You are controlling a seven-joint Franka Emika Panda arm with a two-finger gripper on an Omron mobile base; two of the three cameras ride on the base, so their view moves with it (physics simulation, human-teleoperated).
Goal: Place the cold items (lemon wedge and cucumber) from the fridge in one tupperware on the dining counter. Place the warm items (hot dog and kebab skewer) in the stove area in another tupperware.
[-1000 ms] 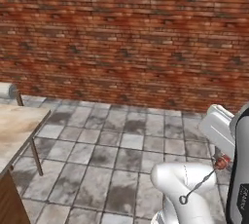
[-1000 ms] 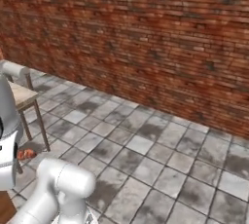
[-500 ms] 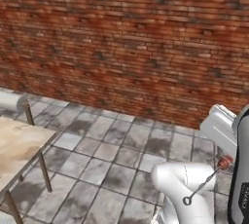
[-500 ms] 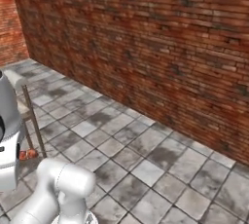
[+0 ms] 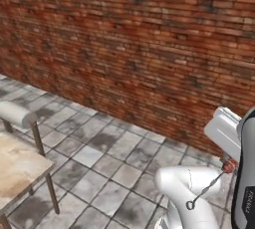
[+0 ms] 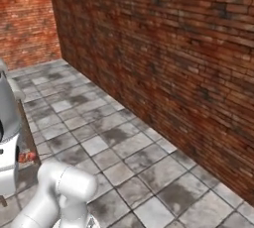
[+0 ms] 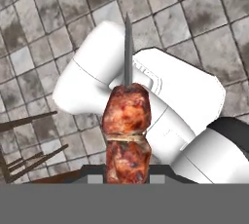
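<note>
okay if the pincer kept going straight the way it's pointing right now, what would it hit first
Probably the robot's own white arm: in the hand view it lies right beside the tip of the kebab skewer the pincer holds, with the tiled floor behind. Depth is hard to judge.

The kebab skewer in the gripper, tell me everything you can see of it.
The kebab skewer is a thin grey stick with a pointed tip and two glossy reddish-brown meat chunks, charred in spots, stacked one above the other along it. In the hand view it rises from between the gripper and runs straight away from the camera, its bare point ending over the tiled floor beside the robot's own white body. The gripper is shut on it at the lower chunk. In the left base view a small red chunk shows beside the arm.
</note>
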